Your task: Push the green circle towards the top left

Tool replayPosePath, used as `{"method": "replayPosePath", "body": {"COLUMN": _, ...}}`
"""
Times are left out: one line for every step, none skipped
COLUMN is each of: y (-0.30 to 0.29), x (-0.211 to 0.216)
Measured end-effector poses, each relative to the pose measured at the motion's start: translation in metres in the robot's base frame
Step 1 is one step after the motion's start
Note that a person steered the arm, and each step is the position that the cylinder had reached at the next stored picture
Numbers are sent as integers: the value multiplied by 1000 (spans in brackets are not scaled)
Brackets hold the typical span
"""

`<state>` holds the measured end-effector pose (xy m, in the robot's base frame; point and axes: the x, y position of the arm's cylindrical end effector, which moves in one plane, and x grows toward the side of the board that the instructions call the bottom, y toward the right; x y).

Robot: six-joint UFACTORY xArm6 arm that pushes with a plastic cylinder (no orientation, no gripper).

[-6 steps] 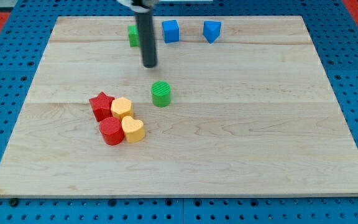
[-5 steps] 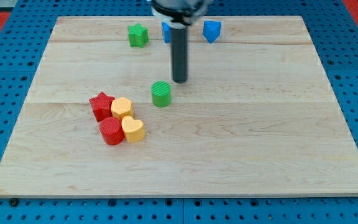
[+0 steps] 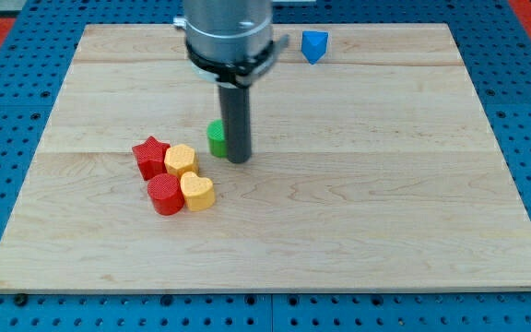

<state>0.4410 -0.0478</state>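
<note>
My tip [image 3: 239, 160] is now pressing the green circle's [image 3: 215, 138] four o'clock side, nudging it toward ten o'clock; the end effector is a bare rod, no jaws.

No readable text, labels, numbers or signs anywhere.
</note>
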Motion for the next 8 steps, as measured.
{"method": "replayPosePath", "body": {"y": -26, "x": -34}}
{"method": "replayPosePath", "body": {"y": -68, "x": -50}}
{"method": "replayPosePath", "body": {"y": -95, "x": -53}}
{"method": "replayPosePath", "body": {"y": -103, "x": -66}}
{"method": "replayPosePath", "body": {"y": -135, "x": -86}}
{"method": "replayPosePath", "body": {"y": -138, "x": -104}}
{"method": "replayPosePath", "body": {"y": -133, "x": -110}}
{"method": "replayPosePath", "body": {"y": -132, "x": -124}}
